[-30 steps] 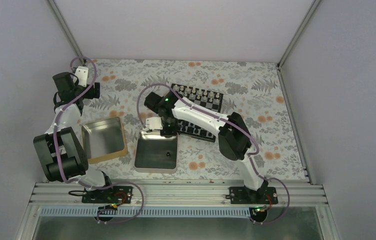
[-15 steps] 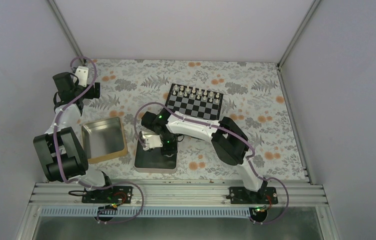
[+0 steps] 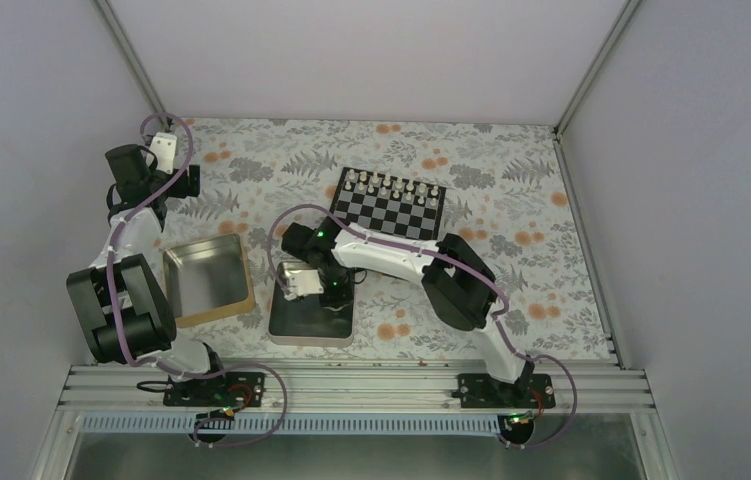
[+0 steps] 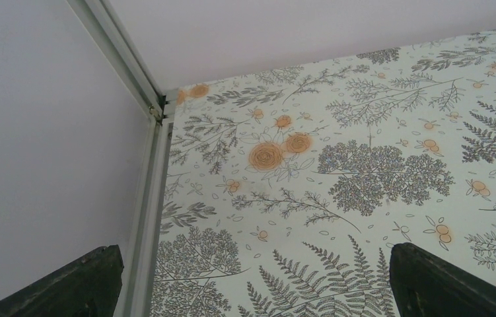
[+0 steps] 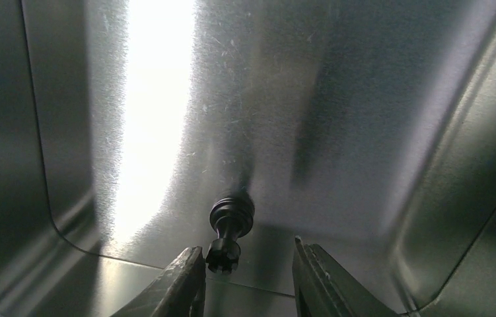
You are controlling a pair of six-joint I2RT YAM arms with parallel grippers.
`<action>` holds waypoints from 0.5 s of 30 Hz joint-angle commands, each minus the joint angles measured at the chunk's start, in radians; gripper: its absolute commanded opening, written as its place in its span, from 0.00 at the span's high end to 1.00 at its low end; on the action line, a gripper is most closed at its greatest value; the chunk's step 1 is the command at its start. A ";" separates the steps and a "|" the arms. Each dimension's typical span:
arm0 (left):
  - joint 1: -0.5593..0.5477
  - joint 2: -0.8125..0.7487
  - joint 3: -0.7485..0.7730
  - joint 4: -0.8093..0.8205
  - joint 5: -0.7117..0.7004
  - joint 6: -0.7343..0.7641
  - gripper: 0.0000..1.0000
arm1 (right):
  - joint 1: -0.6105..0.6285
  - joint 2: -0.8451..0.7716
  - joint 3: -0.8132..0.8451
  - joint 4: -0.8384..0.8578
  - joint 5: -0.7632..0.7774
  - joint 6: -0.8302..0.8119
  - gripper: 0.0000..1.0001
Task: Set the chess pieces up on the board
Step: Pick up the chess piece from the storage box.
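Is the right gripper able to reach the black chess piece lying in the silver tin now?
Probably yes: the right gripper is inside the tin, jaws apart, and the piece lies just ahead of it, unobstructed.

Walls of the silver tin (image 5: 7, 132) surround the right gripper (image 5: 245, 251).

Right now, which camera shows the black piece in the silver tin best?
Right wrist: the black piece lies in the silver tin, just ahead of the right gripper, whose jaws stand apart. In the top view that gripper hides it; the left wrist shows only tablecloth.
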 commanded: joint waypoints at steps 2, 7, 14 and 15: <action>0.008 -0.004 0.001 0.018 0.026 -0.006 0.00 | 0.001 0.016 0.002 -0.004 -0.029 -0.002 0.64; 0.009 -0.004 0.000 0.021 0.025 -0.005 0.00 | 0.000 0.023 0.008 -0.003 -0.039 -0.005 0.64; 0.009 -0.004 -0.003 0.021 0.023 -0.003 0.00 | 0.000 0.039 0.007 -0.007 -0.048 -0.007 0.67; 0.009 -0.005 -0.004 0.022 0.023 -0.003 0.00 | 0.000 0.039 0.009 -0.008 -0.048 -0.006 0.68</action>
